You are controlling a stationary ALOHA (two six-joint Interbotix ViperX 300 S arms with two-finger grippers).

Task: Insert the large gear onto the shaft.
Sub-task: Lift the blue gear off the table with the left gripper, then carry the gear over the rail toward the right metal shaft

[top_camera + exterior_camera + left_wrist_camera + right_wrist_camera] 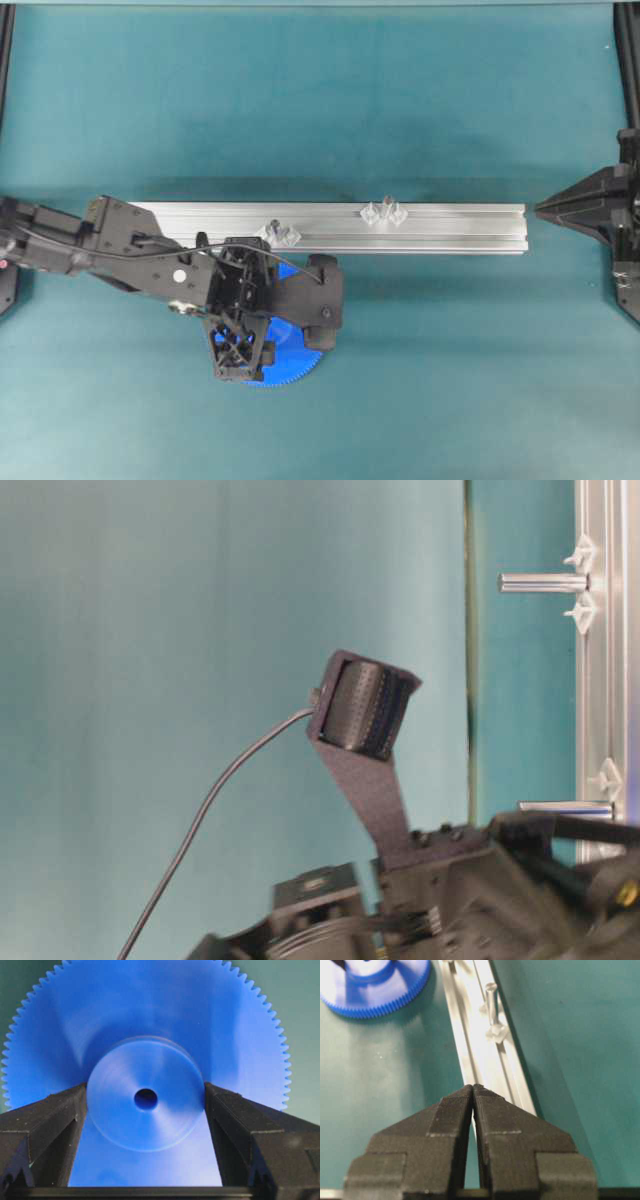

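Note:
The large gear [150,1020], a bright-blue toothed disc, fills the left wrist view. My left gripper [145,1095] is shut on its raised hub, one finger [65,1115] pressing each side, and the centre hole shows between them. From overhead, the gear [297,360] peeks out under that gripper [262,322], just in front of the rail. Two silvery shafts [273,228] [387,205] stand on clear mounts on the rail. The nearer one [491,1002] shows in the right wrist view. My right gripper [473,1087] is shut and holds nothing at the rail's right end [540,209].
A long aluminium rail [450,228] lies across the teal mat. The gear [375,985] lies flat left of it in the right wrist view. Both shafts [545,582] [565,807] also show at table level. Black frame posts [628,60] stand at the sides.

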